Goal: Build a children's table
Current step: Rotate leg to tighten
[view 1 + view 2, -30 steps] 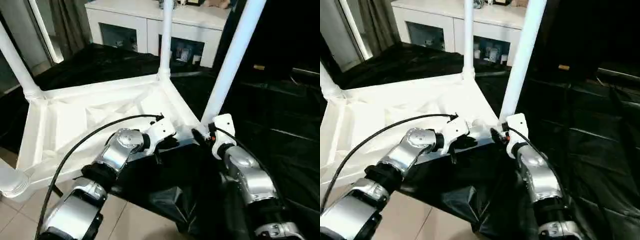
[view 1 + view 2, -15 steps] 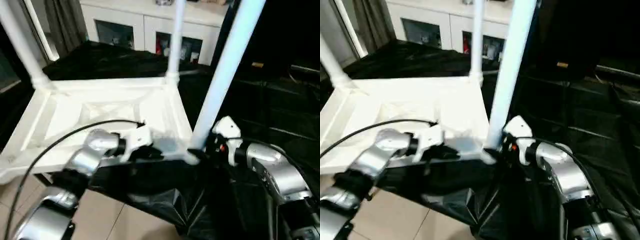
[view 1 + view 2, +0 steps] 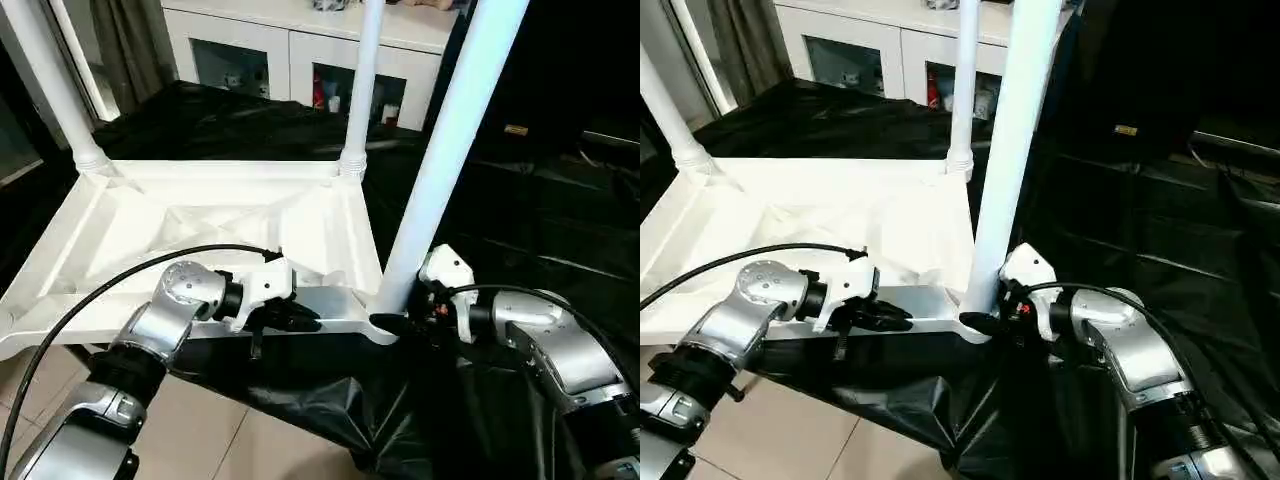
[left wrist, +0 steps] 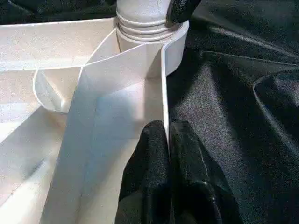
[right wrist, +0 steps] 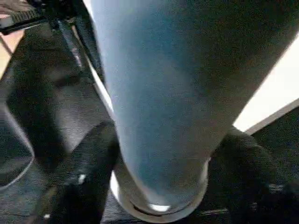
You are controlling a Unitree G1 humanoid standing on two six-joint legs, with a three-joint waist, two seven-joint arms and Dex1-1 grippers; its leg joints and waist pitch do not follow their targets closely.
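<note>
The children's table (image 3: pixel 215 235) is seen upside down on a surface draped in black sheeting (image 3: pixel 560 230), its ribbed underside facing up. Since a second ago the tabletop has been swung round: its near edge, which ran slantwise then, now lies almost square to the robot, and the near-right corner has been brought to about five o'clock of the top, just in front of the right arm. The left gripper (image 4: pixel 167 140) is pressed together on the thin rim of that near edge, one finger on each side of the wall, as the left wrist view shows. The right gripper (image 3: pixel 985 322) is set about the base of the near-right leg (image 3: pixel 445 150), its fingers (image 5: pixel 81 179) spread to either side of the tube just above the socket collar; whether they bear on the leg cannot be told. The turn is judged to be a repositioning or a check of seating rather than a fresh insertion, since this leg already stands in its socket. Three upright legs are counted in the head views: the near-right one, one at two o'clock (image 3: pixel 363 80) and one at ten o'clock (image 3: pixel 45 75); the fourth corner lies outside the frame. One white cabinet (image 3: pixel 300 50) with glass doors stands behind.
</note>
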